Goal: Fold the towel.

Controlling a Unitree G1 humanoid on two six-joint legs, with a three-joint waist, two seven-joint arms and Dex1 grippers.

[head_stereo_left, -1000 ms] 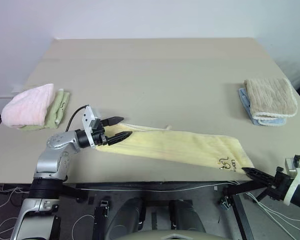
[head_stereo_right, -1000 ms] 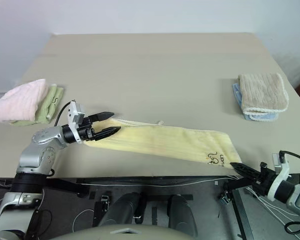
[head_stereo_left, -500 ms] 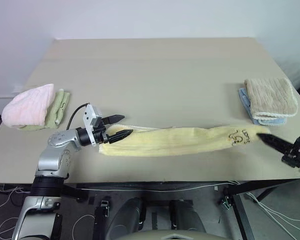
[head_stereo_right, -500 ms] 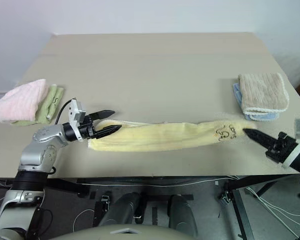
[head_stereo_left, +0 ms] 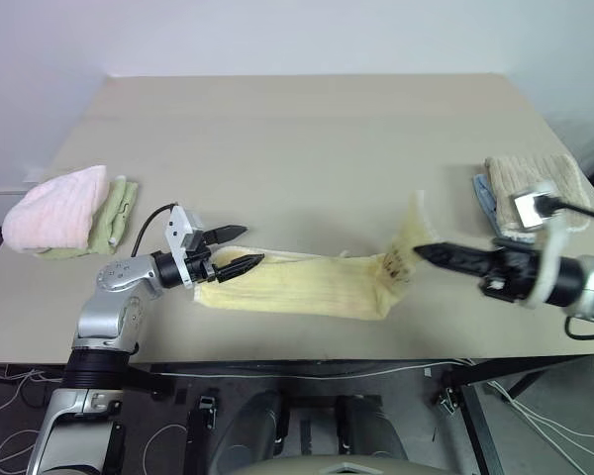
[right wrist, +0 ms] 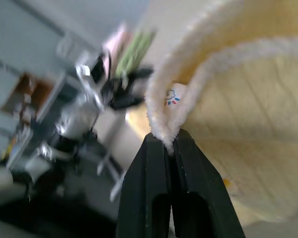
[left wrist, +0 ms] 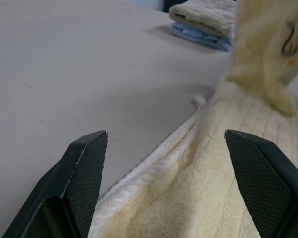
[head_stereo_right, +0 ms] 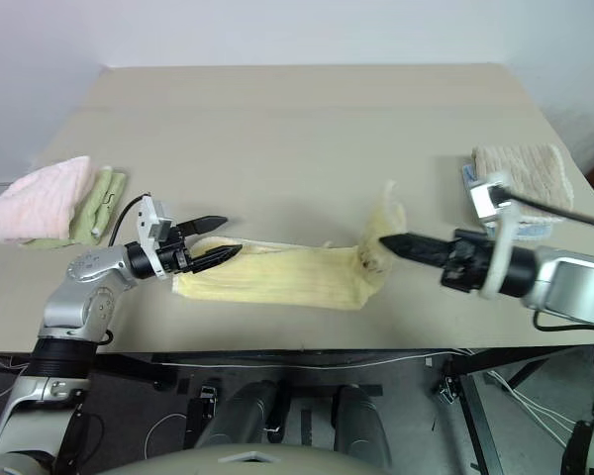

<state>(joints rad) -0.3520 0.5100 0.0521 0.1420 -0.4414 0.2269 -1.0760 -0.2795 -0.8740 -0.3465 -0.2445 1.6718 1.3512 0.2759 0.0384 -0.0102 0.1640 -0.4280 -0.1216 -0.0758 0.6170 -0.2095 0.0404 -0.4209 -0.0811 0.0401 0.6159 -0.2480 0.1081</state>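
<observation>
- Since the earlier frames, the right gripper (head_stereo_left: 419, 252) had swung up from the tabletop's near edge and in toward the left, carrying the logo end of the towel (head_stereo_left: 297, 285) with it, so the cloth that had lain stretched out flat now stood raised at that end.
- The right gripper's fingers (right wrist: 161, 171) were pressed together, pinching the towel's hemmed edge between them.
- The lifted end rose in a crumpled peak above the tabletop (head_stereo_left: 307, 139), with the rest of the pale yellow towel lying along the near part of the surface.
- The left gripper (head_stereo_left: 236, 249) had stayed at the towel's other end, its fingers (left wrist: 84, 168) spread wide to either side of the cloth there, closed on nothing.
- A pink towel (head_stereo_left: 57, 208) lay on a green one (head_stereo_left: 114, 213) at the left edge.
- A beige towel (head_stereo_left: 520, 178) sat folded over a blue one (head_stereo_left: 483, 198) at the right edge.
</observation>
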